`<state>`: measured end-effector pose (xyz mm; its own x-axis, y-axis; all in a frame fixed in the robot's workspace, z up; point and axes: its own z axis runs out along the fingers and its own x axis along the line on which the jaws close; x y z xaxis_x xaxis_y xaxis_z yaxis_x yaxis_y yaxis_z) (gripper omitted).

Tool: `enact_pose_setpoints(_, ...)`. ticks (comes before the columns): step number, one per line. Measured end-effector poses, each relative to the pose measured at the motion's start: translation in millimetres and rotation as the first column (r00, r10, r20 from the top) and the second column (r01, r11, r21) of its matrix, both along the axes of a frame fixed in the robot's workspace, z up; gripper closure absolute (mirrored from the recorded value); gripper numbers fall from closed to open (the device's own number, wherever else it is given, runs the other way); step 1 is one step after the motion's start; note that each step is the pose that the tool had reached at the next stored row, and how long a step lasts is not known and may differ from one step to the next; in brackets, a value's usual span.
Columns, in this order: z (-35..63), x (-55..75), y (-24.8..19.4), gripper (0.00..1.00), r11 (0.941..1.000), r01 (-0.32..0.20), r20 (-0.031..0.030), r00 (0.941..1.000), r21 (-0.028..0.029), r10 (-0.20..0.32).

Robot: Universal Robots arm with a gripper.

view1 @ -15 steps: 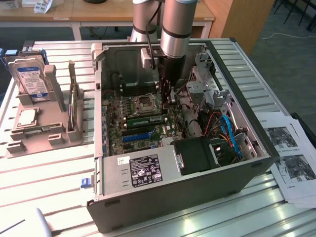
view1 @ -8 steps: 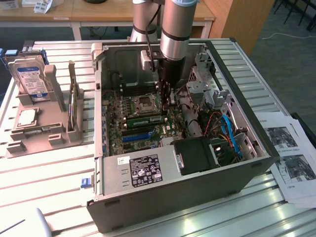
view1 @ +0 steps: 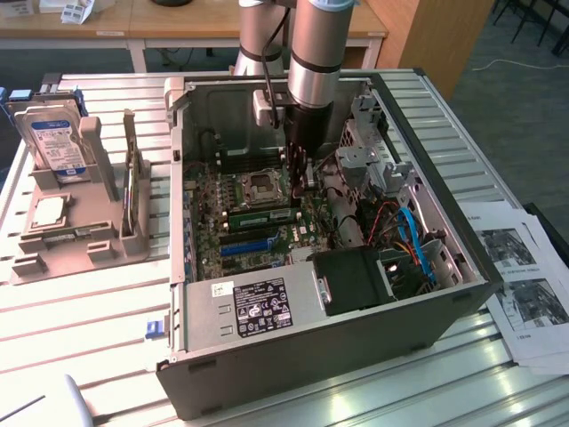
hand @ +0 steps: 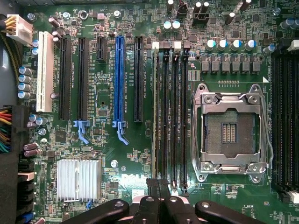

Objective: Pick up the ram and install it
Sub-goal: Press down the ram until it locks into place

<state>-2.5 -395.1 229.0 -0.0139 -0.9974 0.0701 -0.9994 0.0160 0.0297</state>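
Note:
The ram (view1: 263, 216) is a long green stick standing on edge in the motherboard, inside the open computer case (view1: 356, 347). In the wrist view the ram (hand: 154, 116) is a thin pale edge sitting in the memory slot nearest the expansion slots. Beside it lie empty black memory slots (hand: 175, 116). My gripper (view1: 302, 182) hangs down inside the case over one end of the stick. Its dark fingertips are pressed together, and my gripper (hand: 158, 183) holds nothing. I cannot tell whether it touches the ram.
The open CPU socket (hand: 231, 128) lies beside the memory slots, and the blue expansion slot (hand: 119, 79) is on their other side. A silver heatsink (hand: 78, 179) and cables crowd the board. At the exterior view's left a grey stand holds a hard drive (view1: 58, 147). Papers (view1: 524, 285) lie at its right.

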Motion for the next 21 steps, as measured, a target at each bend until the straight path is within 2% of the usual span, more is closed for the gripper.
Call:
enact_pose_setpoints(8, -4.0, 0.0, 0.0, 0.90, 1.0000, 0.000, 0.0004, 1.0000, -0.0002, 0.000)
enact_pose_setpoints(21, -5.0, 0.0, 0.0, 0.90, 1.0000, 0.000, 0.0009, 1.0000, -0.0001, 0.000)
